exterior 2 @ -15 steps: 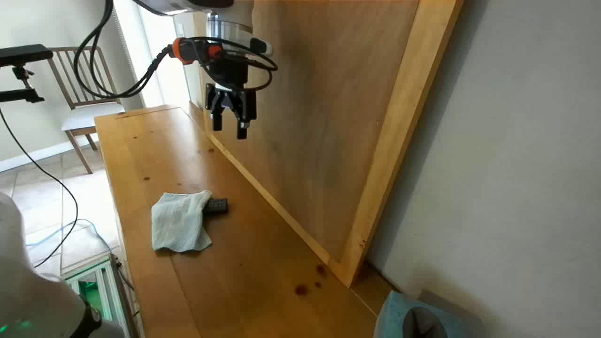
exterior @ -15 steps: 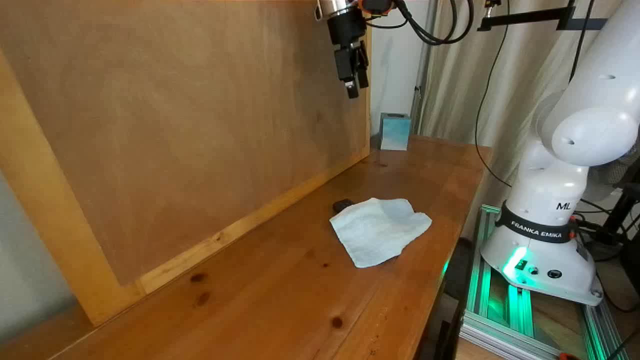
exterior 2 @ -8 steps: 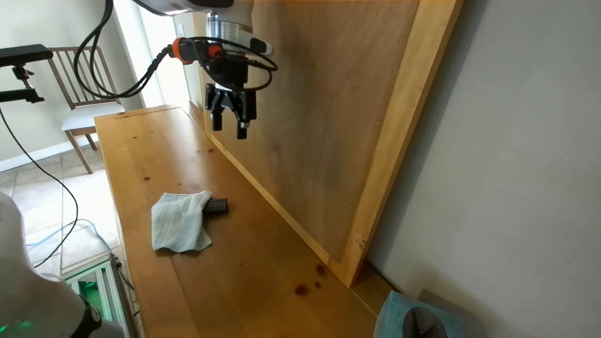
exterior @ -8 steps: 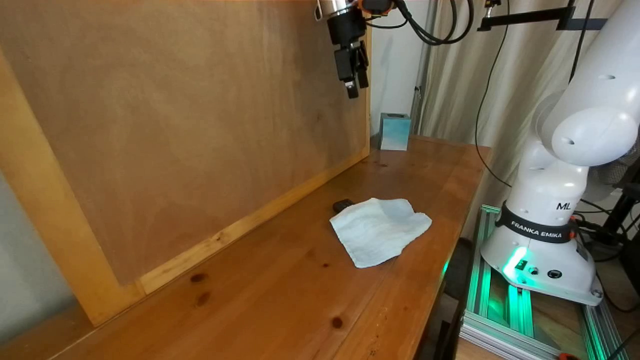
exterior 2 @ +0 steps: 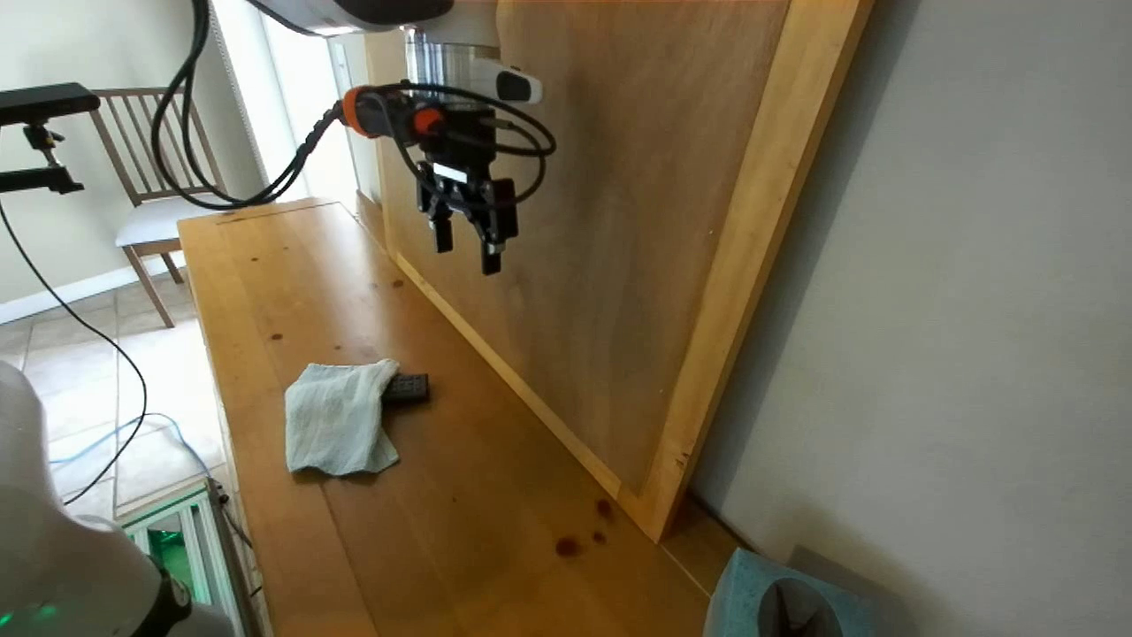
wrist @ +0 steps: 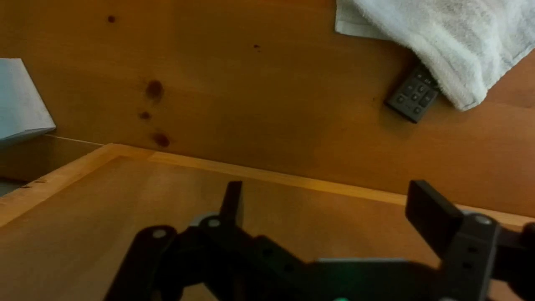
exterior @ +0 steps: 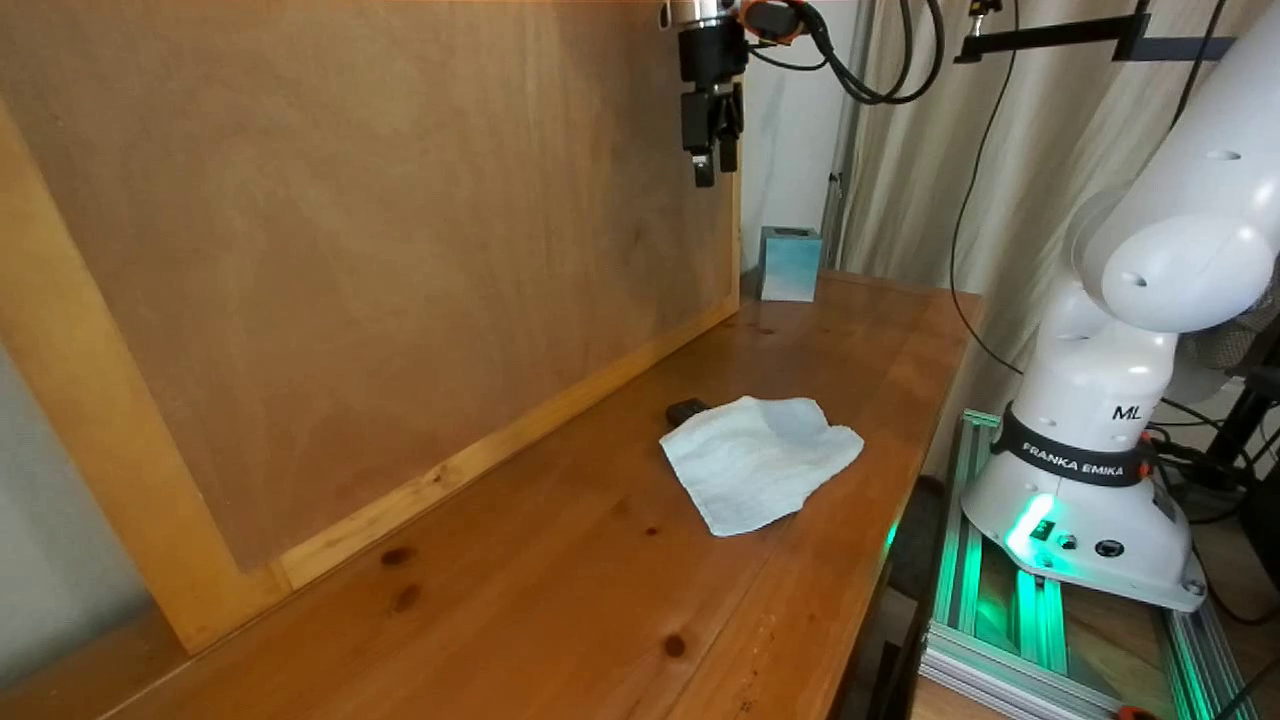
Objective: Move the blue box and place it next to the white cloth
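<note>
The light blue box (exterior: pixel 790 265) stands upright on the wooden table, by the end of the wooden panel. It also shows at the lower edge of an exterior view (exterior 2: pixel 738 597), partly cut off, with a dark opening in its top, and at the left edge of the wrist view (wrist: pixel 21 100). The white cloth (exterior: pixel 760 465) lies crumpled on the table, and shows in the other views too (exterior 2: pixel 340 420) (wrist: pixel 455 46). My gripper (exterior: pixel 716 174) is open and empty, high above the table near the panel, apart from box and cloth. Its fingers spread wide in the wrist view (wrist: pixel 326 196).
A black remote (exterior 2: pixel 407 387) sticks out from under the cloth; its buttons show in the wrist view (wrist: pixel 413 96). A tall wooden panel (exterior: pixel 400 250) with a lighter frame stands along one long side of the table (exterior: pixel 560 600). A chair (exterior 2: pixel 168 203) stands beyond.
My gripper has shifted a little to the right in one exterior view and hangs more upright in the other. It stays open. The box, cloth and remote have not moved.
</note>
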